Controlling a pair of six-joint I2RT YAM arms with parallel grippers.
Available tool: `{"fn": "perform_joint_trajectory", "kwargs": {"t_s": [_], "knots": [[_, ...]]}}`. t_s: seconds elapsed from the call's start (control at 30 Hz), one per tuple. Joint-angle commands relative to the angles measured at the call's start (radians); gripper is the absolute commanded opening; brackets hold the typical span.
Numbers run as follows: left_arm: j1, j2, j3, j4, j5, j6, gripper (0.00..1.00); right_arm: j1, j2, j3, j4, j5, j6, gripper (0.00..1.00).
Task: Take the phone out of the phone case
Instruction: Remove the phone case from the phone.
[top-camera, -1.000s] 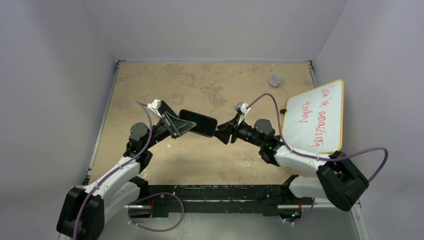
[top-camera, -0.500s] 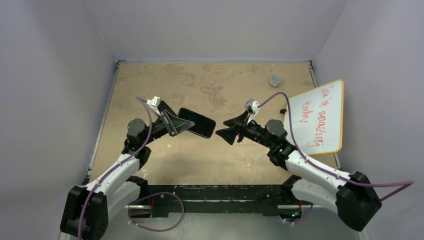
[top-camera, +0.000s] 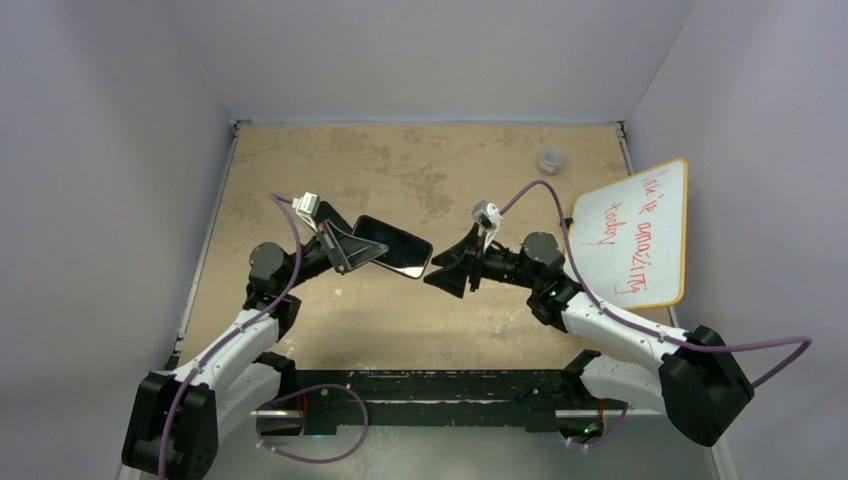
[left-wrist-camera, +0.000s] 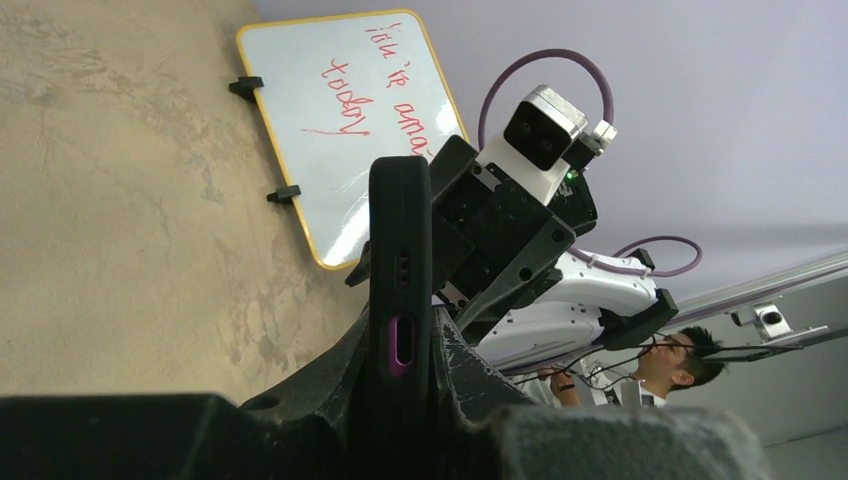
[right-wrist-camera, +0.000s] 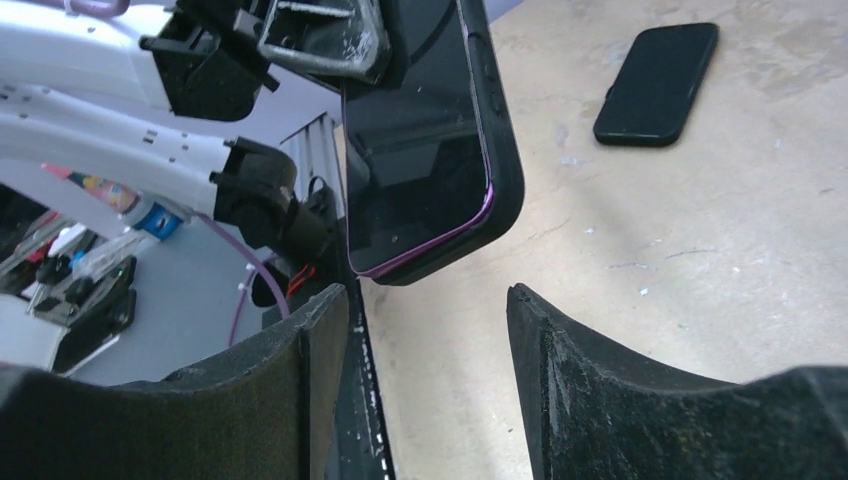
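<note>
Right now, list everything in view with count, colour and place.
table: one, mottled tan, under both arms
cased phone: one, black case with purple edge, held up over the table's middle
phone-like slab: one, black, flat on the table, right wrist and top external views
whiteboard: one, white, orange frame, red writing, table's right edge
small round object: one, grey, table's far right corner
person: one, dark-haired, beyond the table
left gripper: one, black, shut on the cased phone
right gripper: one, black, open, close to the cased phone's free end

Phone (right-wrist-camera: 410, 130) inside black case (right-wrist-camera: 503, 160), midair
</note>
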Motion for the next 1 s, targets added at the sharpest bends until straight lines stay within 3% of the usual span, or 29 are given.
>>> {"fn": "perform_joint_trajectory", "kwargs": {"t_s": [0.0, 0.2, 0.37, 0.53, 0.67, 0.83, 0.97], "knots": [[0.006, -0.014, 0.023, 0.108, 0.021, -0.033, 0.0, -0.002, 0.03, 0.036, 0.062, -0.102, -0.058, 0.6], [0.006, -0.021, 0.039, 0.118, 0.069, -0.025, 0.0, -0.002, 0.08, 0.061, 0.096, -0.161, -0.044, 0.56], [0.006, -0.054, 0.099, -0.054, 0.117, 0.11, 0.0, -0.005, 0.023, 0.182, -0.27, -0.156, -0.264, 0.55], [0.007, -0.075, 0.239, -0.376, 0.171, 0.38, 0.0, -0.007, 0.012, 0.304, -0.628, -0.22, -0.503, 0.57], [0.008, -0.065, 0.379, -0.651, 0.215, 0.65, 0.0, -0.006, 0.029, 0.385, -0.822, -0.263, -0.666, 0.57], [0.008, -0.053, 0.508, -0.929, 0.264, 0.891, 0.0, -0.005, 0.036, 0.455, -0.962, -0.205, -0.79, 0.57], [0.005, -0.051, 0.539, -0.965, 0.315, 0.953, 0.0, -0.005, 0.031, 0.467, -0.975, -0.203, -0.865, 0.58]]}}
